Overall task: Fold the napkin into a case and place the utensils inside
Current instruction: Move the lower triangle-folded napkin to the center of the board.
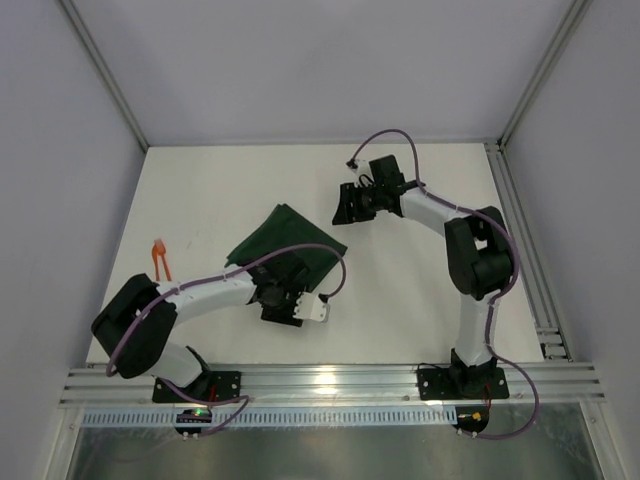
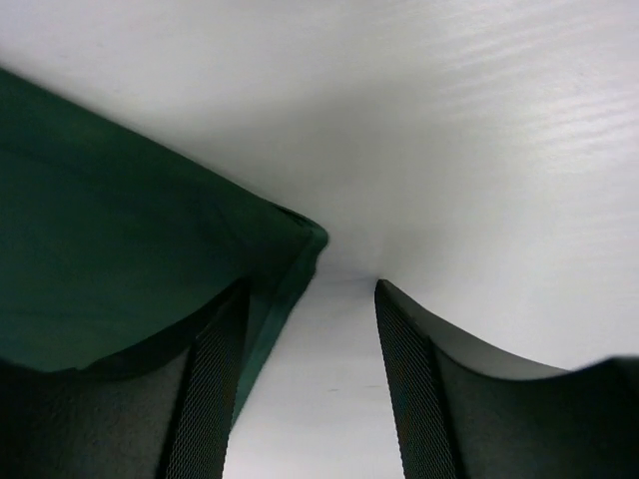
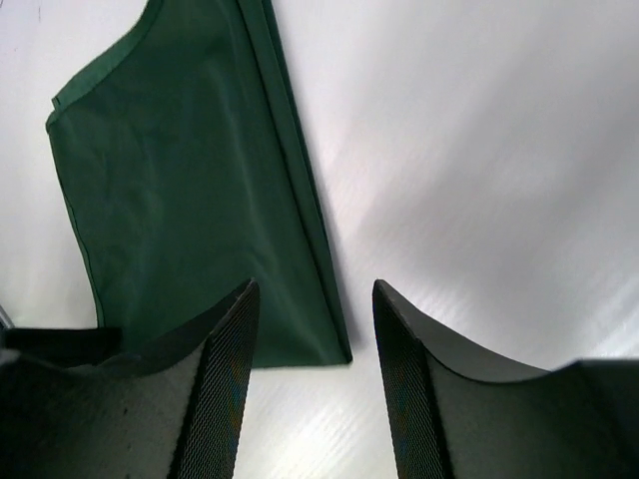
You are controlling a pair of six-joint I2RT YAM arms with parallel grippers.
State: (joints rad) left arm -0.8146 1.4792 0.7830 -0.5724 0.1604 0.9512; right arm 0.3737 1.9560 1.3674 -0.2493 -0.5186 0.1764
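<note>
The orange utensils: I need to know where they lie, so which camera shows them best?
The top external view: the orange utensils lie on the white table near its left edge, well apart from the green napkin. Neither wrist view shows them; both look at part of the napkin and bare table.

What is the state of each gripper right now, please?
Left gripper: open, holding nothing, beside a corner of the napkin.
Right gripper: open, holding nothing.
</note>
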